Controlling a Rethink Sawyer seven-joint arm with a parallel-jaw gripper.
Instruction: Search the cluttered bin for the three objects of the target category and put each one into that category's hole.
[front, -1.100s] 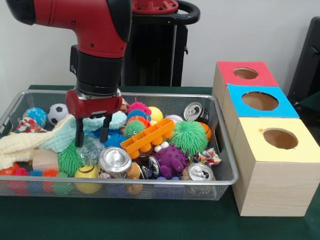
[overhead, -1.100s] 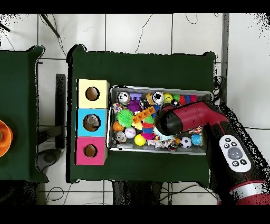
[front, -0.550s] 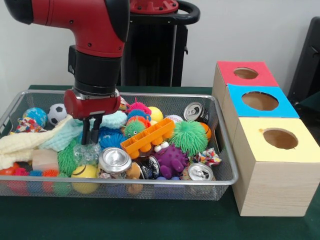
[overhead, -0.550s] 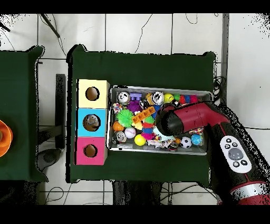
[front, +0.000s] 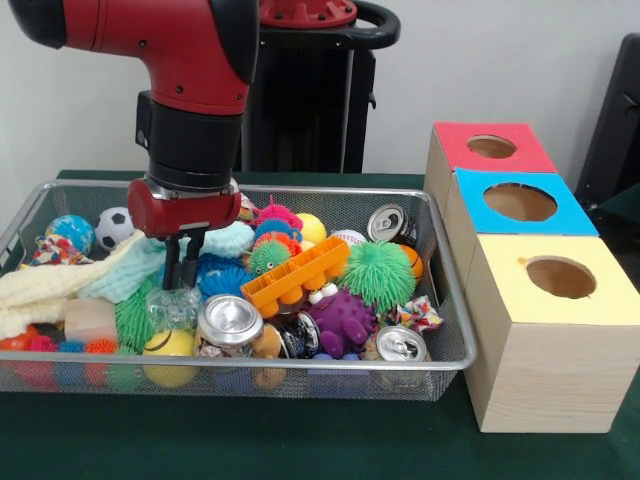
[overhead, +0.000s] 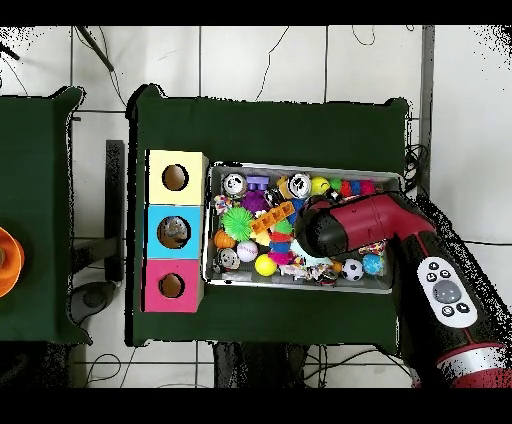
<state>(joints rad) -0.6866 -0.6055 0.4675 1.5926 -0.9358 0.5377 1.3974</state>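
One green-covered bench (front: 300, 440) carries everything. The red and black arm (front: 190, 90) comes down over the wire bin (front: 330, 190), which lies along the bench's long edge. Three wooden boxes stand in a row at the bin's end, each with a hole on top: yellow (front: 560, 277), blue (front: 520, 202) and red (front: 492, 146).

The target category isn't named. Judging by the count of three, it may be the drinks cans: one in the middle of the heap (front: 229, 320), one in the bin's corner by the yellow box (front: 402, 343) and one at the far rim (front: 388, 222).

The claw (front: 183, 265) is lowest of all. Its fingers are drawn together, with the tips on top of a clear knobbly ball (front: 172, 306). I cannot tell whether they truly pinch it.

The risk I see is a weak hold. The ball looks soft and slick, so it could squirt free on the lift. It is also wedged among green spiky toys (front: 135, 320) and the pale cloth (front: 60, 285), which may drag up with it.

A second ago the fingers stood apart, straddling the spot. Now they have closed, and nothing has shifted in the last half second.
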